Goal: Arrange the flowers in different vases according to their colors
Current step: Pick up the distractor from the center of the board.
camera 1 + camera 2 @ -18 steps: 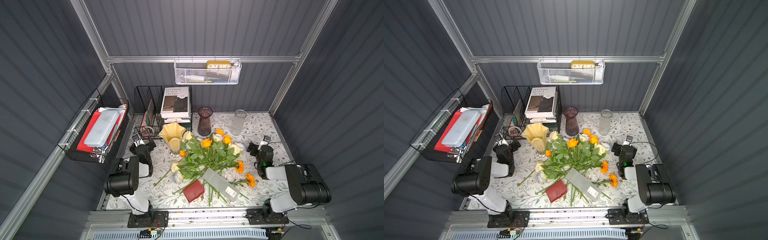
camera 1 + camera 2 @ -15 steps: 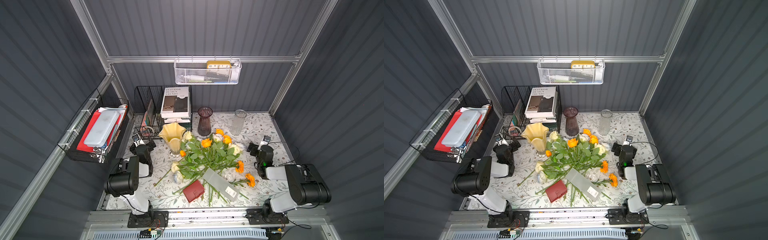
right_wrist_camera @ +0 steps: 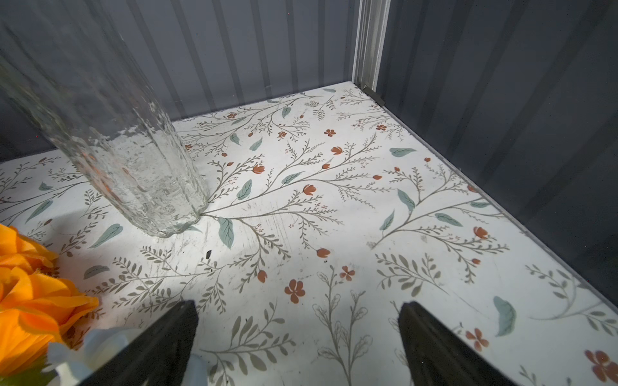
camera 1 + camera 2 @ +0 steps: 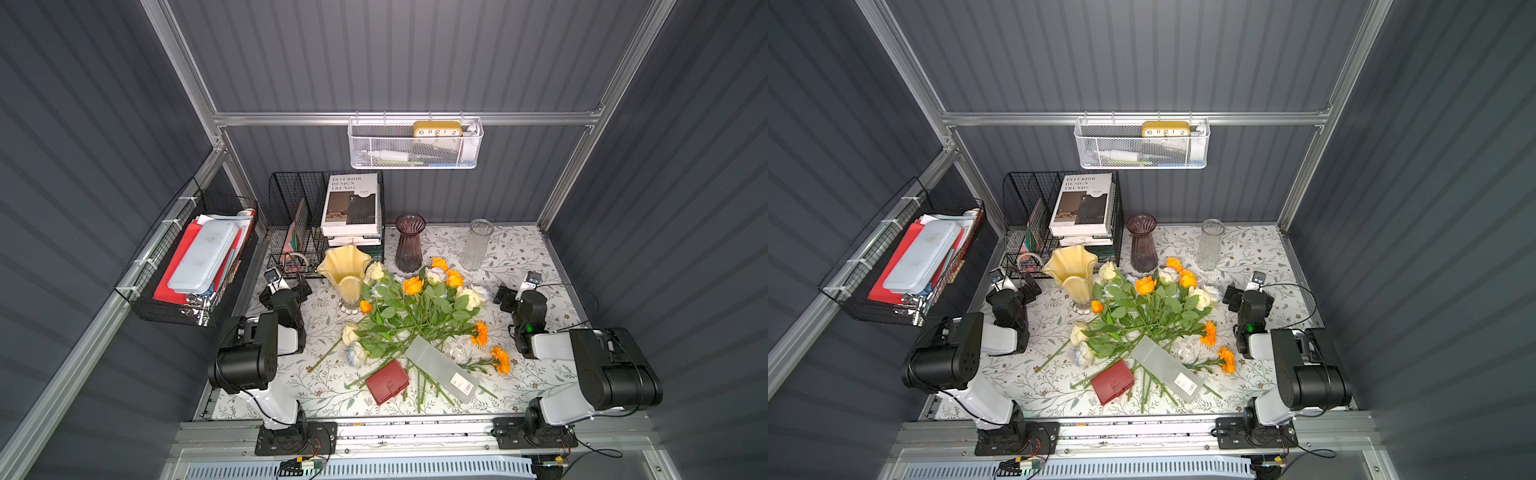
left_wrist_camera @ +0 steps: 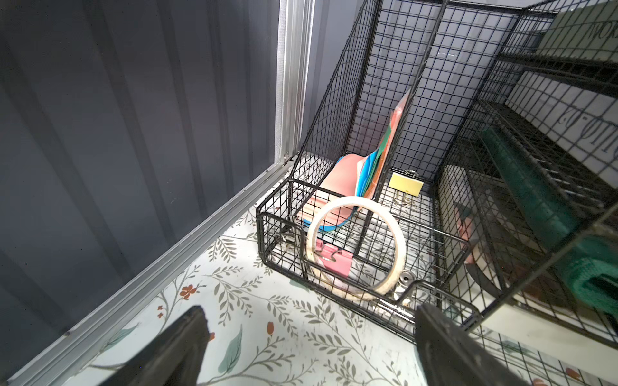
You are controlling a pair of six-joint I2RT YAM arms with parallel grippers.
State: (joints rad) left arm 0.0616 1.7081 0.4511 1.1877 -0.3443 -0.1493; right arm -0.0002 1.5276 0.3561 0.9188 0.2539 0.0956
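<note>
While flowers (image 4: 415,320) lie heaped between both pincers, none sorted; whole task ahead. Left pincer (image 5: 309,320) spread wide, empty, yellow wavy vase (image 4: 347,270) just beside. Right pincer (image 3: 297,310) spread wide, empty, clear glass vase (image 3: 133,167) near ahead. Purple vase (image 4: 409,249) empty too.

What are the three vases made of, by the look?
Clear vase: textured glass; the tablecloth shows through it.
Purple vase: ribbed tinted glass, likely; translucent.
Yellow vase: glossy, wavy rim; glazed ceramic or opaque glass, cannot tell.
</note>
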